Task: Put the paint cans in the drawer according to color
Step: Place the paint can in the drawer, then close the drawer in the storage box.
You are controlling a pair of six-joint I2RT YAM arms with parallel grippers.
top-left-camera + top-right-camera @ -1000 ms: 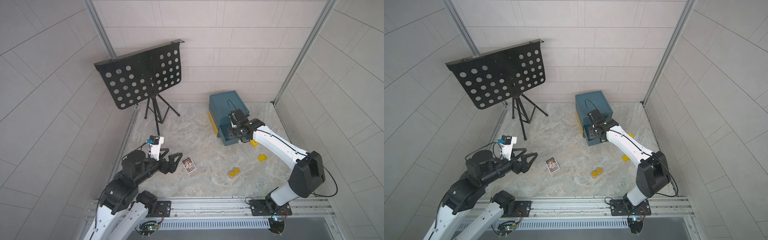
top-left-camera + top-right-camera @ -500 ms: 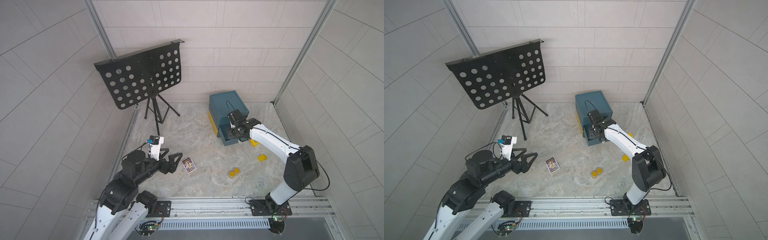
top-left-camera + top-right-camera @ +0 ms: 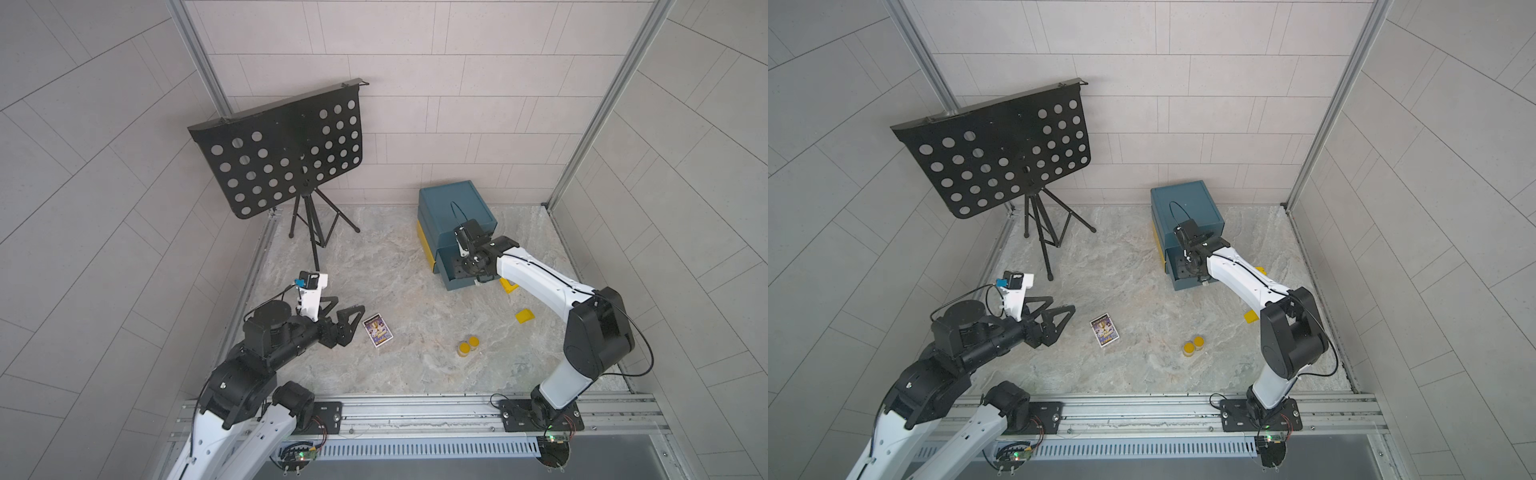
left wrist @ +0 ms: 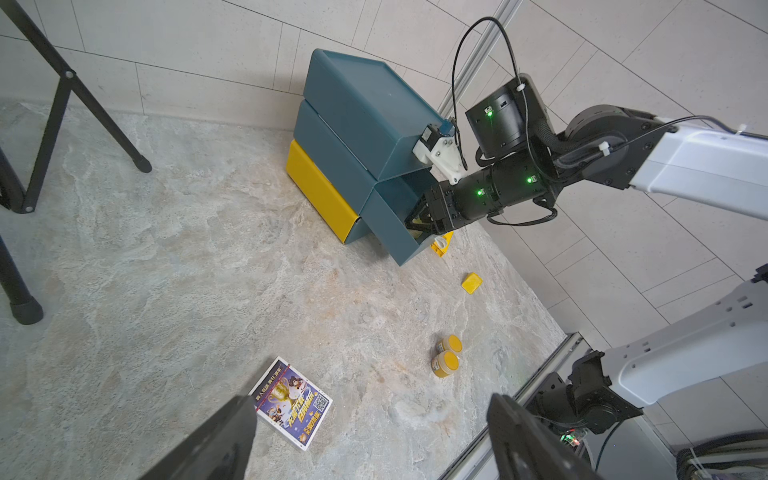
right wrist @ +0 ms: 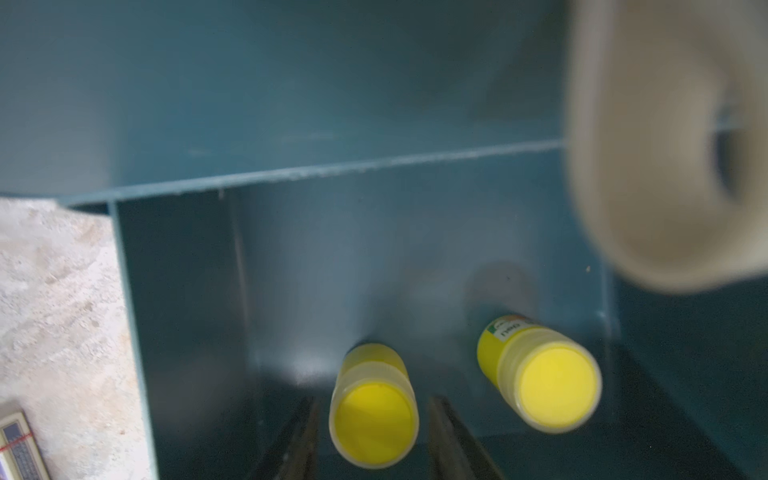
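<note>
In the right wrist view two yellow paint cans stand in the pulled-out teal drawer [image 5: 291,257]. One yellow can [image 5: 374,419] sits between the fingers of my right gripper [image 5: 372,401], which is open, with a gap on each side of the can. The second yellow can [image 5: 548,382] stands beside it. In both top views the right gripper [image 3: 467,270] [image 3: 1190,266] reaches down into that drawer [image 3: 451,284]. Two orange-amber cans [image 3: 468,345] [image 3: 1193,345] [image 4: 446,357] stand together on the table. My left gripper [image 3: 348,305] [image 3: 1062,303] [image 4: 370,415] hangs open and empty near the card.
The teal drawer unit [image 3: 453,203] has a yellow panel low on its side. A printed card [image 3: 378,330] [image 4: 291,403] lies flat by the left gripper. A yellow block [image 3: 524,316] lies right of the cans. A black music stand [image 3: 282,153] stands at the back left.
The right arm's elbow has drawn slightly toward the drawer unit while its gripper stays in the open drawer. The left arm, card and orange cans have not moved.
</note>
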